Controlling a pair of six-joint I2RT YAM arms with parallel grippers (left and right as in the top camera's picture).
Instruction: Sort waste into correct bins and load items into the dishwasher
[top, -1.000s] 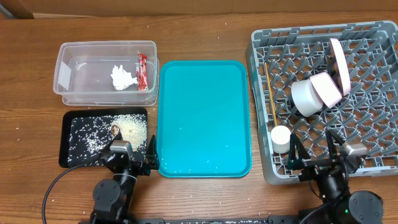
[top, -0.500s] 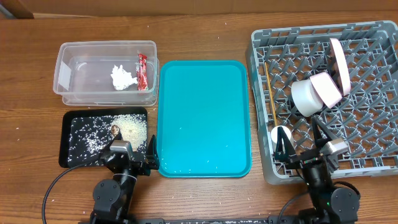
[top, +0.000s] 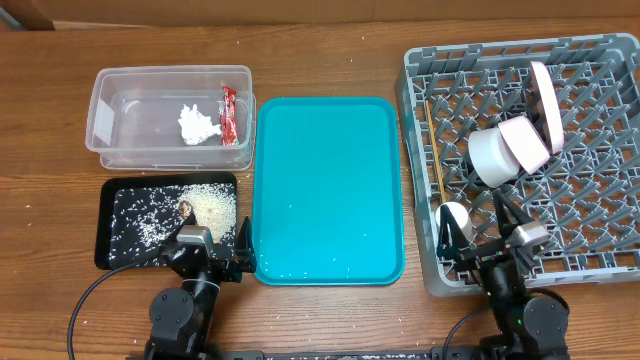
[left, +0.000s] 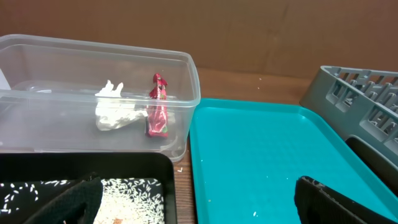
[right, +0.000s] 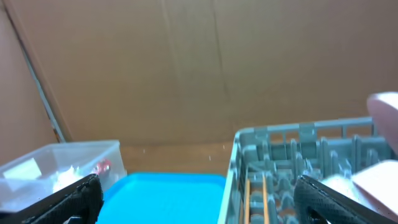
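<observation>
**Right arm lowers over the rack, empty-handed**

Since a second ago the right gripper (top: 480, 238) has slid left along the near edge of the dish rack (top: 600, 250) and come lower. One finger now partly covers the small white cup (top: 453, 215) in the overhead view. Its jaws are spread wide with nothing between them, and the right wrist view shows the rack and the teal tray past the fingers. The left gripper (top: 208, 250) has not shifted. It hangs released over the near right corner of the black tray (top: 110, 255), also carrying nothing.

Everything named in the task appears to be placed:

- **Clear tub (top: 100, 120), far left of the bench:** it holds the crumpled napkin (top: 197, 125) and the red wrapper (top: 229, 113).
- **Black tray:** rice (top: 210, 203) lies in it with a brown scrap (top: 186, 207).
- **Rack:**
  - The chopsticks (top: 435, 150) lie along its left side.
  - The cup sits at its near left corner.
  - The bowl (top: 492, 158) is on its side near the middle.
  - The pink plate (top: 545, 105) stands on edge toward the far right.
- **Teal tray (top: 330, 190), mid-bench:** it is bare apart from a few white specks, possibly stray grains.

The right gripper is still coming down near the white cup, but the job looks essentially done.
</observation>
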